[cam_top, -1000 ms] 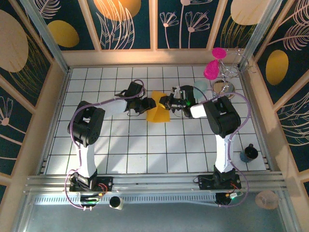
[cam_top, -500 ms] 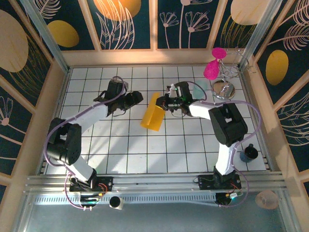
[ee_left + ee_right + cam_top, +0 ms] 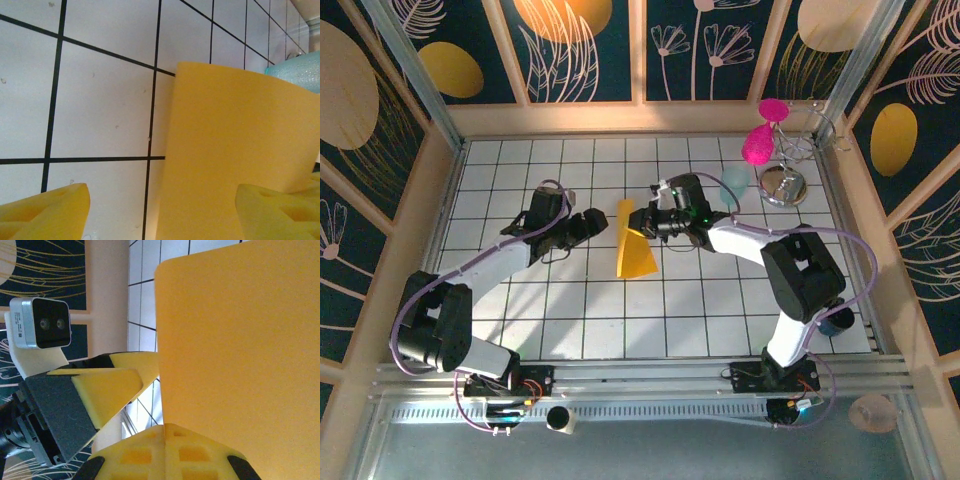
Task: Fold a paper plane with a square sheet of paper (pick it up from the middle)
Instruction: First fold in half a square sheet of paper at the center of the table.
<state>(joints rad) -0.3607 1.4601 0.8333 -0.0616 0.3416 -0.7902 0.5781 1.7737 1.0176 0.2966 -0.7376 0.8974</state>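
- Widest first: the table (image 3: 520, 320) is white tile. It lies bare toward 6 o'clock of the paper, which looks the safest room to swing in. Clutter gathers toward 2 o'clock, the pale teal cup (image 3: 736, 181) nearest.
- The square sheet of paper (image 3: 636, 250) is mid-table, lifted and bowed, hanging from its upper edge. I cannot tell whether its low edge touches the tiles. It looks featherlight and floppy, quick to crease or tear, so a gentle pinch on an edge suits it.
- The right tool (image 3: 648, 226), at the sheet's 1 o'clock, is clamped on that upper edge and carries it alone.
- The left tool (image 3: 603, 221), at the sheet's 9 o'clock, has its fingers spread wide and grips nothing. The free edge is just beside it.
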